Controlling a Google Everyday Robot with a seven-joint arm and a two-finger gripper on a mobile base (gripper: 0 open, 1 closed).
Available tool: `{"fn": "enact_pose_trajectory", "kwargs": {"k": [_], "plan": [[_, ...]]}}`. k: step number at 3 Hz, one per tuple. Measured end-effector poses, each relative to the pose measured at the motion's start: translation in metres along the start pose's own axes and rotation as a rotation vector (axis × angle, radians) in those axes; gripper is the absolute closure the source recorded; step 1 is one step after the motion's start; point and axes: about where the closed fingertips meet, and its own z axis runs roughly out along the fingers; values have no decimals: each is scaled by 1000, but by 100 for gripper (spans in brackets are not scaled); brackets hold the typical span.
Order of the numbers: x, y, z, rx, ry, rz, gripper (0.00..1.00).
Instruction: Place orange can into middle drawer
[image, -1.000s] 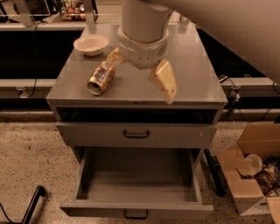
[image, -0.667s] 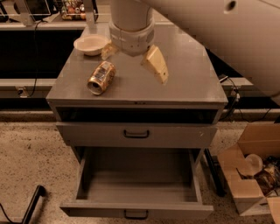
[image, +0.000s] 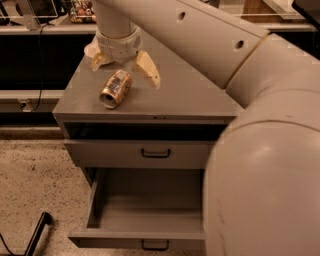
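The orange can (image: 116, 89) lies on its side on the grey cabinet top (image: 190, 95), left of centre, its silvery end facing the front. My gripper (image: 122, 67) hangs just behind and above the can, open and empty. One cream finger (image: 147, 69) is to the can's right and the other (image: 98, 61) to its left. The middle drawer (image: 150, 212) is pulled out below and is empty, with its dark handle (image: 155, 245) at the front. The drawer above it (image: 155, 153) is shut.
A white bowl (image: 90, 50) sits at the cabinet's back left, mostly hidden behind the gripper. My arm (image: 260, 165) fills the right side of the view. A dark bar (image: 37, 232) lies on the speckled floor at lower left. Shelves run behind the cabinet.
The gripper has moved left over the cabinet top and now stands right behind the can, fingers still spread. The arm now covers much more of the right side. The can has not moved.
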Motion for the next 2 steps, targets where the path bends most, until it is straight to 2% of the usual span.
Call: {"fn": "enact_pose_trajectory", "kwargs": {"k": [1, 2], "plan": [[-2, -37, 24, 12, -29, -63, 0], [4, -49, 49, 13, -63, -69, 0]]}}
